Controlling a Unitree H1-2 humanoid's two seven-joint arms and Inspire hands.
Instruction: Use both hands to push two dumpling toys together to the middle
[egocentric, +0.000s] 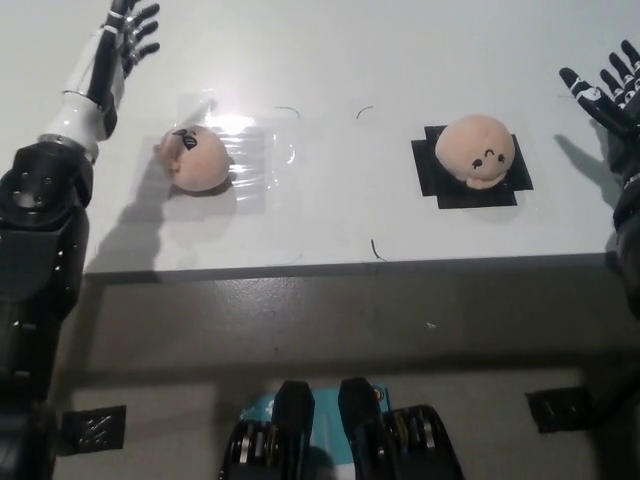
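Note:
Two peach dumpling toys with drawn faces lie on the white table (330, 50). The left dumpling toy (194, 158) sits on a clear plastic patch (250, 160). The right dumpling toy (476, 151) rests on a black square (505, 188). My white left hand (128, 32) hovers open above the table, up and to the left of the left toy, touching nothing. At the right edge my black right hand (604, 88) is open with fingers spread, to the right of the right toy and apart from it.
The table's front edge (330, 266) runs across the middle of the view, with grey floor below. Thin pen marks (376, 250) lie on the table between the toys. Two dark floor markers (95, 430) (560, 410) sit low left and low right.

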